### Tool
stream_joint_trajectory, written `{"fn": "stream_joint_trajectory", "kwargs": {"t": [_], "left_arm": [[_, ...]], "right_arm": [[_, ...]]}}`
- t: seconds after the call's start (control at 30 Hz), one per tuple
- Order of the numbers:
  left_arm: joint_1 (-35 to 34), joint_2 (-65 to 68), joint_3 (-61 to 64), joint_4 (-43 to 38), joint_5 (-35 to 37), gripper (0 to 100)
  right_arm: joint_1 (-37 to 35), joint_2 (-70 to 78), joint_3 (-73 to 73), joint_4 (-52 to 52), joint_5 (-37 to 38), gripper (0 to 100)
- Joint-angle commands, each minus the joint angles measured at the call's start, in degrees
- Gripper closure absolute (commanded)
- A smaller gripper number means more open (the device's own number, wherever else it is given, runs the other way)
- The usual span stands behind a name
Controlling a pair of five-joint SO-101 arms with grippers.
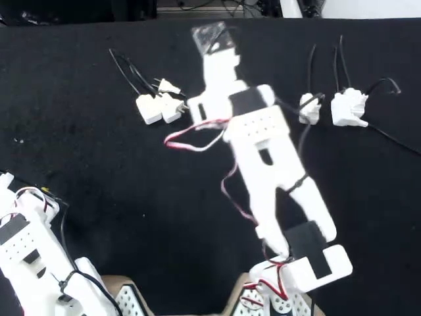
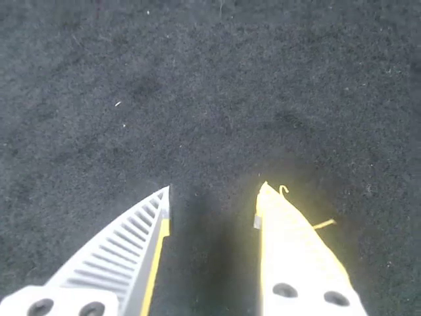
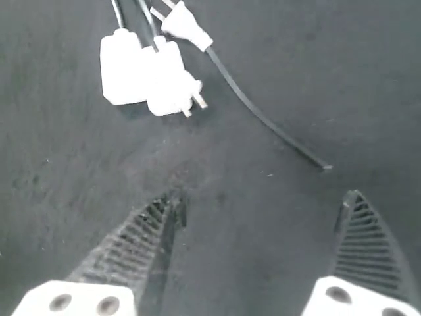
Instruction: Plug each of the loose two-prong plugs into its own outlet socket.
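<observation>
Right gripper (image 3: pixel 262 201) spread wide over far black table (image 3: pixel 329 66), white plugs (image 3: pixel 172 89) just left, left gripper (image 2: pixel 214 192) parted at near-left corner

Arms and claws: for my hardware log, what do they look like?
The right arm and left arm are white plastic with black blocks, trailing red, white and black wires. The left claw has pointed white fingers edged yellow, one ribbed. The right claw has dark ribbed fingers on white bases.
</observation>
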State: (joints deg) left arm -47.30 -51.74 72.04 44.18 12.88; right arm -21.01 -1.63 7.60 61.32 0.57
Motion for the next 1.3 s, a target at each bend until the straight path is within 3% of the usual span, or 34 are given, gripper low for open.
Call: {"fn": "stream_joint_trajectory", "kwargs": {"t": [0.0,0.23,0.63,0.87,1.0,1.27], "left_arm": [[0.57,-0.97,-0.31,-0.79,0.00,78],[0.57,-0.97,-0.31,-0.79,0.00,78],[1.10,-0.97,-1.10,-0.79,0.00,78],[8.57,-0.97,-6.55,-0.35,-3.96,78],[14.11,-0.44,-13.41,-0.35,-7.38,78],[25.45,-0.26,-21.76,-0.26,-7.21,78]], "right_arm": [[-2.37,-3.91,5.49,-8.18,0.18,65.2],[-3.25,-3.56,11.74,-13.89,1.58,65.2],[-3.25,-3.65,26.33,-33.85,1.67,65.2],[-4.22,-3.56,28.09,-36.48,1.67,65.5],[-4.13,-3.56,28.09,-36.48,1.67,71.1],[-3.96,-3.47,28.35,-36.13,1.32,73.0]]}}
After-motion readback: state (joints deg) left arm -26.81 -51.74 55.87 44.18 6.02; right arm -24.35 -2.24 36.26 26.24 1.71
